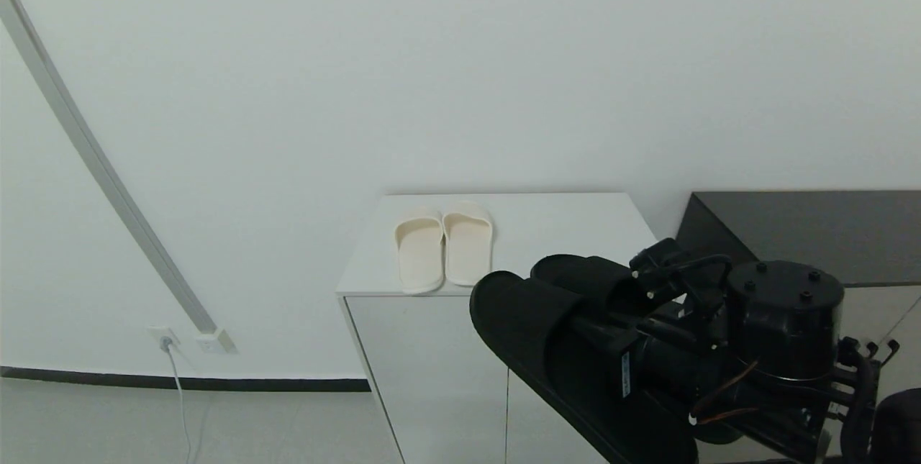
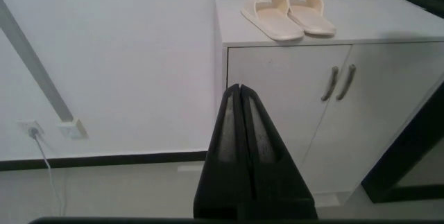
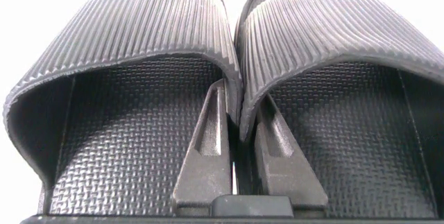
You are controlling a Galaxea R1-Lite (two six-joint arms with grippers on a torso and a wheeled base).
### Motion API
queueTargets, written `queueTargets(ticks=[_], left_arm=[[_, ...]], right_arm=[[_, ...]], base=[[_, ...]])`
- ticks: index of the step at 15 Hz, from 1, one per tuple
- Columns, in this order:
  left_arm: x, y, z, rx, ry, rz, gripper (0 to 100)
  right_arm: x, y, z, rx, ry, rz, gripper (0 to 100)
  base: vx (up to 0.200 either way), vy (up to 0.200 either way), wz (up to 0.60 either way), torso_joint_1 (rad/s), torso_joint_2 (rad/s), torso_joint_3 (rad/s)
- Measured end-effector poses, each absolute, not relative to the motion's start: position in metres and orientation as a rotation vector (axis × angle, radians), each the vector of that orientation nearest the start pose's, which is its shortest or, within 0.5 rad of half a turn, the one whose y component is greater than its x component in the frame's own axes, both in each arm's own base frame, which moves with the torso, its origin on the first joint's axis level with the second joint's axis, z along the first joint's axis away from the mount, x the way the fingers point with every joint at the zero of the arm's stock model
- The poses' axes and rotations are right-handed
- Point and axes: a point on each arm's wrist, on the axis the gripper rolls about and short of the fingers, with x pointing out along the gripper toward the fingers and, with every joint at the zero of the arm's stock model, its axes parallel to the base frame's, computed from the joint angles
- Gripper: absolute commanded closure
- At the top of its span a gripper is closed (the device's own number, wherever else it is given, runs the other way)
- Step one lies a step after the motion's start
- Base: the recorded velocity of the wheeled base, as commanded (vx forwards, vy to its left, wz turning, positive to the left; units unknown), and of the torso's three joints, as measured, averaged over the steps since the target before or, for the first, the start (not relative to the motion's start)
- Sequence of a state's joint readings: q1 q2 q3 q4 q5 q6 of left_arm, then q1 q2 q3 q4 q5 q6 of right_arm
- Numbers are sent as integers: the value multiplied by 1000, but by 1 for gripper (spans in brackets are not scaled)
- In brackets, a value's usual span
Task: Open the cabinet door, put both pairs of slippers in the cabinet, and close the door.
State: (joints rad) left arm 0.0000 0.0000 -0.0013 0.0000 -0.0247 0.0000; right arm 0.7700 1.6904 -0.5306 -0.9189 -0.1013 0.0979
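Against the white wall (image 1: pixel 460 54), cabinet (image 2: pixel 277 99) doors sit closed; right claw (image 3: pixel 239 106) pinches both black slippers (image 1: pixel 532 320); left claw (image 2: pixel 239 89), pressed together and empty, should hook a handle (image 2: pixel 329 84).

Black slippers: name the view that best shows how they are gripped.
Right wrist view: the right gripper has one finger inside each of the black slippers, pinching their inner walls together. The head view shows the pair held before the white cabinet, the grip hidden by the arm. The left wrist view catches a dark tip.
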Motion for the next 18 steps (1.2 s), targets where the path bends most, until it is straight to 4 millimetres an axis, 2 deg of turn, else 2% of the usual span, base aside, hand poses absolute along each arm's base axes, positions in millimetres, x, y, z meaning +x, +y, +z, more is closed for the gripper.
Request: queueTargets(ticks=[13, 18], left_arm=[[-23, -1, 76, 4, -1, -25, 100], [-23, -1, 76, 4, -1, -25, 100]], right_arm=[[195, 186, 138, -44, 265, 655, 100], [194, 186, 137, -49, 272, 657, 100]], base=[[0, 0, 0, 0, 0, 0], [0, 0, 0, -139, 319, 176]])
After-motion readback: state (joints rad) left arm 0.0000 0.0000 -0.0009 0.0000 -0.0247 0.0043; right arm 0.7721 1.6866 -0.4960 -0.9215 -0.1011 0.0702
